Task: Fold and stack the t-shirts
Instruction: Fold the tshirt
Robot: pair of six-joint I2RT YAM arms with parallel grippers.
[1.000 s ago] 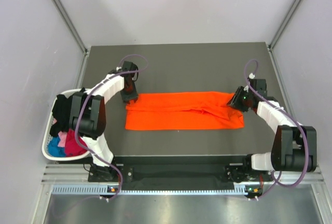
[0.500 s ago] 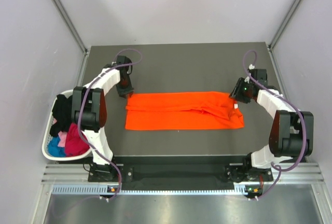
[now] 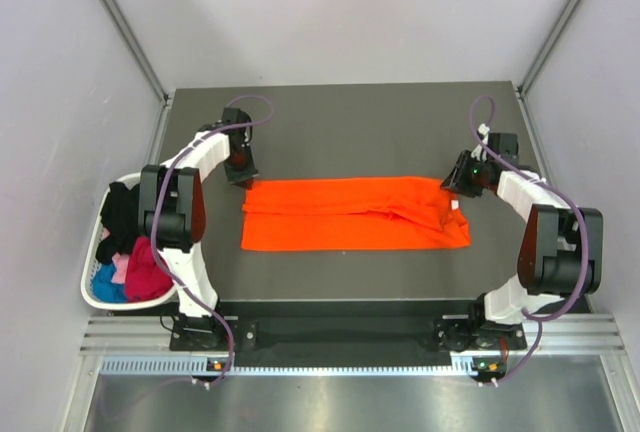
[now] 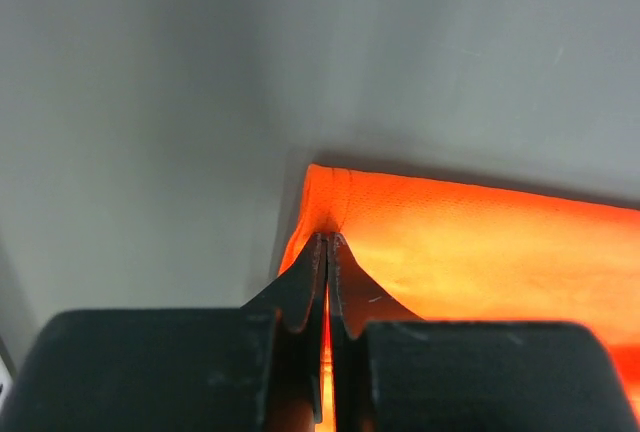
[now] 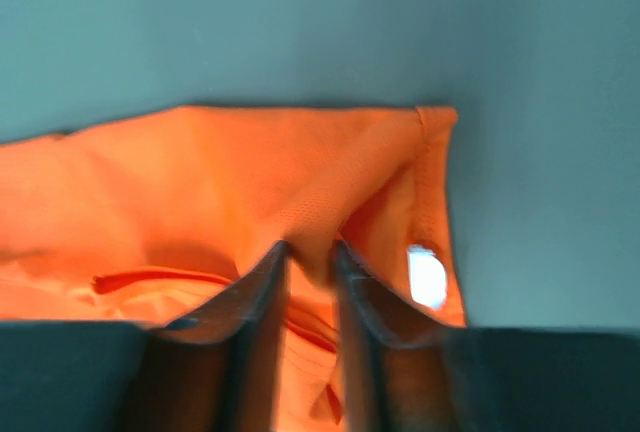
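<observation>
The orange t-shirt (image 3: 355,214) lies flat on the dark table as a long band folded lengthwise, its white neck label (image 3: 455,204) near the right end. My left gripper (image 3: 243,174) is at the shirt's far left corner. In the left wrist view its jaws (image 4: 328,239) are shut on a pinch of the orange cloth (image 4: 480,252). My right gripper (image 3: 457,182) is at the far right corner. In the right wrist view its jaws (image 5: 308,249) are closing on a raised fold of the orange cloth (image 5: 250,172), with the label (image 5: 427,276) beside them.
A white basket (image 3: 88,287) off the table's left edge holds other t-shirts: black (image 3: 120,214), magenta (image 3: 145,272) and blue (image 3: 105,282). Grey walls enclose the table (image 3: 350,127) on three sides.
Both grippers have shifted a little toward the far side, from over the shirt's ends to its far corners. The shirt's outline has hardly changed.
</observation>
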